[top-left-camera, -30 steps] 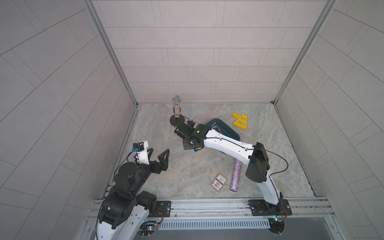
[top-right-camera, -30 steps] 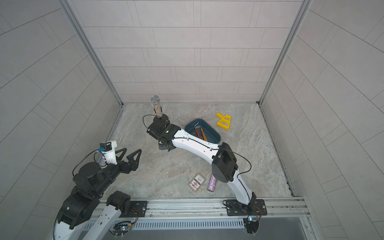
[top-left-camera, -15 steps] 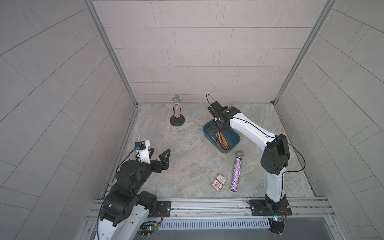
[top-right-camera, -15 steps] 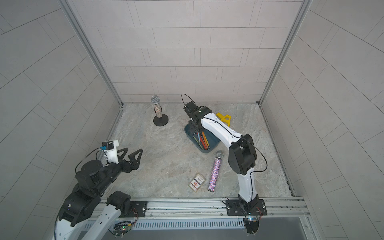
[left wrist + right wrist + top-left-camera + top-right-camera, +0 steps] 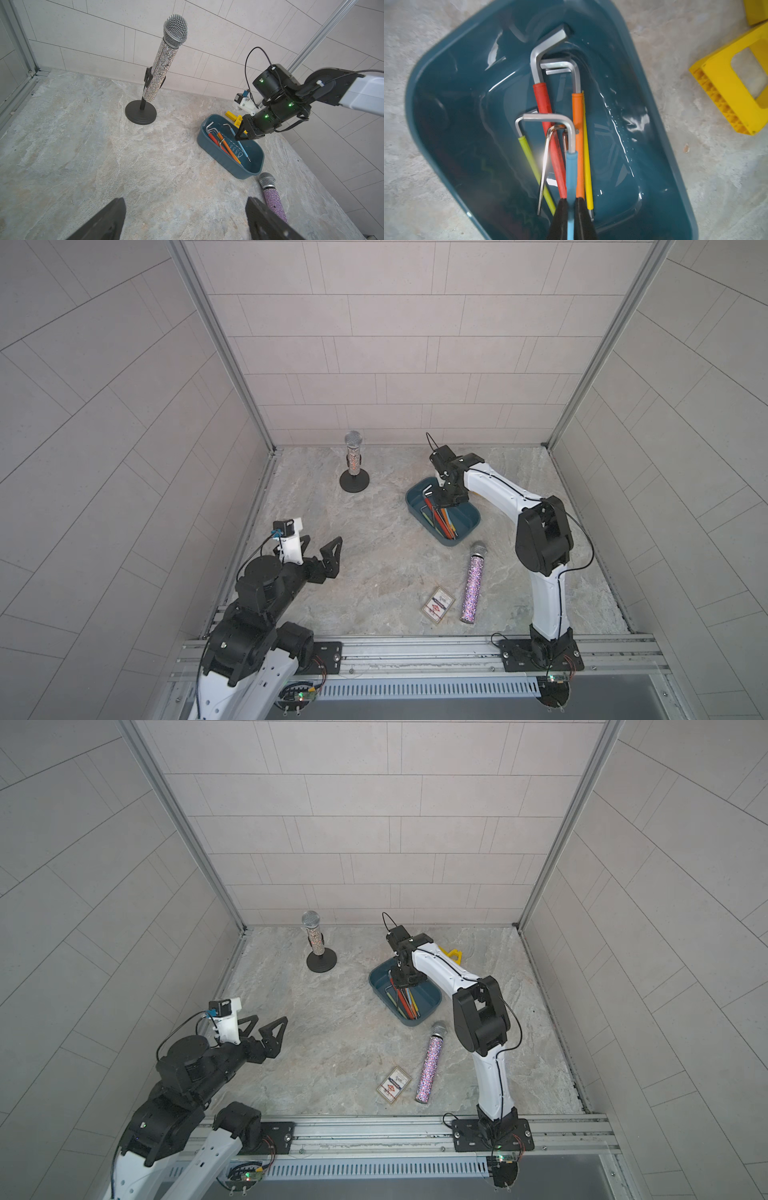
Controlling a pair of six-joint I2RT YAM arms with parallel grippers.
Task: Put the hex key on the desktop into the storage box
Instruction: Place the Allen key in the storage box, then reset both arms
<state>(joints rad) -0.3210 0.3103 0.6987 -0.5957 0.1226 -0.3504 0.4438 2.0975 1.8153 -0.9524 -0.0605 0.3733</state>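
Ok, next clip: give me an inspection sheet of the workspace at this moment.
Surface: desktop, marbled stone look; no hex key seen lying on it.
Job's things: storage box holds several sleeved hex keys; blue-sleeved hex key above them, not released.
Clutter: microphone on stand, glitter microphone lying flat, card packet, yellow frame beside box.
Hands: right hand shut on blue-sleeved hex key; left hand open, empty, away from box.
Cables: black loop at right wrist, touching nothing.
Surroundings: white-tiled walls, metal rail in front.

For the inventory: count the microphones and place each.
2. The silver rhinestone-covered microphone stands in its black round-based stand near the back wall; the purple glitter microphone lies on the marbled desktop, near the teal plastic storage box.
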